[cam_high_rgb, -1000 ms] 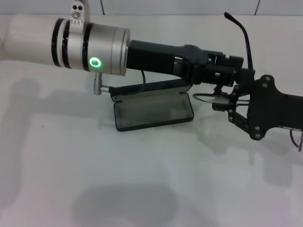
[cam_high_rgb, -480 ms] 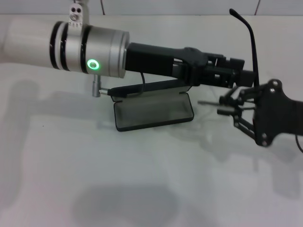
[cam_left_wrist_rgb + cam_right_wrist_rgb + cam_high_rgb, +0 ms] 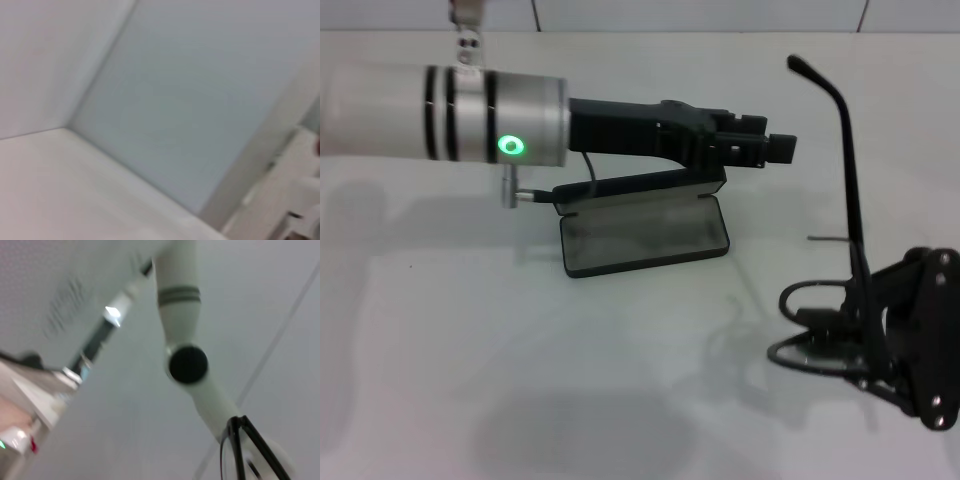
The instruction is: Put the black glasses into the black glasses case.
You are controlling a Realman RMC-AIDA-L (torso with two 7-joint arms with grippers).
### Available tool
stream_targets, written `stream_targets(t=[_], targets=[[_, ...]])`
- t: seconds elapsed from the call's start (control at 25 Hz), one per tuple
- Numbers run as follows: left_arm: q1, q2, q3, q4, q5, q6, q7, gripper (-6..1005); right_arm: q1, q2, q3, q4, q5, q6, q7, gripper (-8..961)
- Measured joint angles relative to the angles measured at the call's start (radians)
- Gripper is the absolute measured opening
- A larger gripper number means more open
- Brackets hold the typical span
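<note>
Left claw extended forward; right claw raised (clamped shut).

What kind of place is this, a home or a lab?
Probably a lab test bench: a bare white table, a pale tiled wall behind it, and nothing set out but an open case and glasses.

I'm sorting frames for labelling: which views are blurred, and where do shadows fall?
Head view: sharp; soft shadows of both arms on the white table, but the black glasses slightly blurred in the right gripper. Left wrist view: fully blurred, only pale surfaces. Right wrist view: smeared throughout, the glasses frame still recognisable.
</note>
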Motion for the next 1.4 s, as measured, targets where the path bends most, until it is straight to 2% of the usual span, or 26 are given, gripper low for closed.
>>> stream_targets(t=[0.12, 0.16, 0.36, 0.44, 0.72, 1.16, 1.4], targets=[[-0.008, -0.027, 0.003, 0.003, 0.002, -0.054, 0.043, 652, 0.029, 0.005, -0.012, 0.042, 0.005, -0.019, 0.007, 116], [-0.013, -0.031, 0.007, 0.003, -0.004, -0.062, 0.060, 652, 0.084, 0.008, -0.017, 0.127, 0.009, -0.015, 0.027, 116], [-0.017, -0.033, 0.041, 0.002, -0.085, -0.059, 0.135, 652, 0.240, 0.007, -0.011, 0.365, 0.010, 0.027, 0.098, 116], [-0.013, -0.033, 0.043, 0.002, -0.105, -0.038, 0.191, 652, 0.264, 0.006, -0.010, 0.402, 0.011, 0.056, 0.116, 116], [0.034, -0.033, 0.045, 0.007, -0.190, 0.088, 0.365, 652, 0.254, 0.005, -0.006, 0.406, 0.014, 0.105, 0.165, 116], [0.032, -0.029, 0.116, 0.011, -0.157, 0.100, 0.376, 652, 0.227, 0.002, 0.015, 0.397, 0.020, 0.142, 0.173, 116], [0.045, -0.029, 0.101, 0.011, -0.181, 0.097, 0.383, 652, 0.227, -0.002, 0.011, 0.397, 0.005, 0.151, 0.168, 115]])
